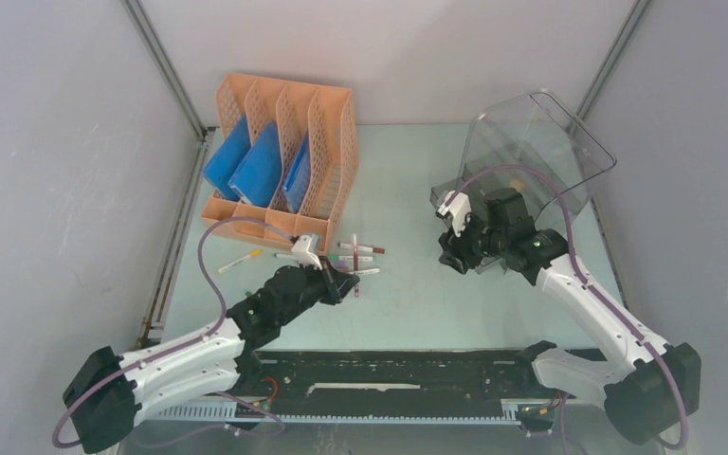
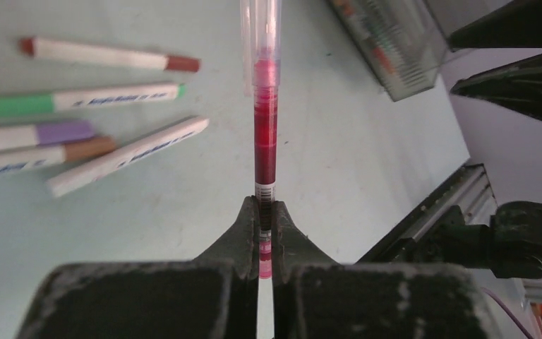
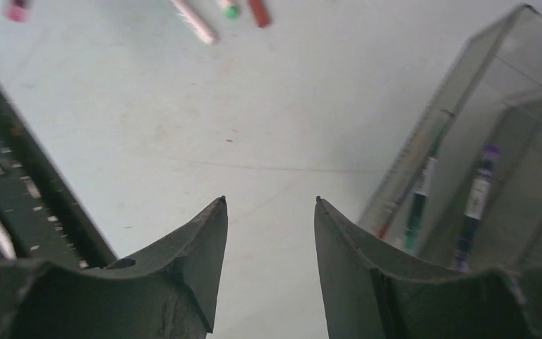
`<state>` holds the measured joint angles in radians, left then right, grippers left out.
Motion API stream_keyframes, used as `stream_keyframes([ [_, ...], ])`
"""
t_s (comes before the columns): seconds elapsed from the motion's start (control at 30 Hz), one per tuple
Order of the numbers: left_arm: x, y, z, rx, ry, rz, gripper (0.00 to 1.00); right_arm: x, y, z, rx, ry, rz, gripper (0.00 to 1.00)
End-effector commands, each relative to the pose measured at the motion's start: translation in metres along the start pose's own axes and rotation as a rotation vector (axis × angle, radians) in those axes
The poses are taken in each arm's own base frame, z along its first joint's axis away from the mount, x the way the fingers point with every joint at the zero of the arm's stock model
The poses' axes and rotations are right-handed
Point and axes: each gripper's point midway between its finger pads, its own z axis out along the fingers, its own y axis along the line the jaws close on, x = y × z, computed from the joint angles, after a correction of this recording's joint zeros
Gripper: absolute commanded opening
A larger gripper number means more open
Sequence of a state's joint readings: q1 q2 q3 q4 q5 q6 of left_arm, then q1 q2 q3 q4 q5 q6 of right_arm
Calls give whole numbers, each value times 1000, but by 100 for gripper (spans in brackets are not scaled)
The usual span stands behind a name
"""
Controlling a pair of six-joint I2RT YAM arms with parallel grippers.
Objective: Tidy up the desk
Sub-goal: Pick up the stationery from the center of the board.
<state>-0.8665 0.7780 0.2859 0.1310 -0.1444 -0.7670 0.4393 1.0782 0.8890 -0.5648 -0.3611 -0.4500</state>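
The desk (image 1: 408,294) is a pale mint-green tabletop. My left gripper (image 2: 266,206) is shut on the lower end of a red pen with a clear cap (image 2: 266,127), which points away from me just above the desk. In the top view the left gripper (image 1: 349,284) sits beside several loose markers (image 1: 355,254), seen in the wrist view as white markers (image 2: 123,152) lying to the left. My right gripper (image 3: 270,201) stands open over bare desk with nothing between its fingers; in the top view the right gripper (image 1: 451,256) is next to the clear plastic box (image 1: 531,142).
An orange file rack (image 1: 336,104) with blue folders (image 1: 256,171) stands at the back left. One marker (image 1: 239,262) lies alone in front of it. The clear box (image 3: 480,120) holds a green pen (image 3: 418,205) and a purple pen (image 3: 476,198). A black rail (image 1: 389,374) runs along the near edge.
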Motion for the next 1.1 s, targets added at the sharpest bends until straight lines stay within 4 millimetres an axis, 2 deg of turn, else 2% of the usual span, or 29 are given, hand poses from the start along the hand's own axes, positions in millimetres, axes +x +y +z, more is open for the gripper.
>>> stream_keyframes([
  [0.0, -34, -59, 8, 243, -109, 95, 0, -31, 42, -13, -231, -108, 16, 56],
  [0.1, -43, -74, 15, 276, -126, 122, 0, -38, 58, -17, -327, -135, 29, 56],
  [0.23, -56, -93, 21, 318, -161, 143, 0, -45, 69, -21, -405, -156, 59, 56],
  [0.4, -59, -113, 31, 359, -183, 145, 0, -58, 78, -31, -522, -207, 136, 56],
  [0.53, -57, -124, 41, 381, -190, 136, 0, -64, 75, -34, -539, -229, 172, 58],
  [0.77, -52, -156, 54, 455, -210, 118, 0, -70, 63, -39, -514, -258, 227, 62],
  [0.9, -44, -169, 60, 476, -196, 107, 0, -71, 53, -34, -480, -263, 275, 72],
  [1.07, -34, -176, 63, 486, -185, 97, 0, -68, 41, -26, -414, -259, 321, 74],
])
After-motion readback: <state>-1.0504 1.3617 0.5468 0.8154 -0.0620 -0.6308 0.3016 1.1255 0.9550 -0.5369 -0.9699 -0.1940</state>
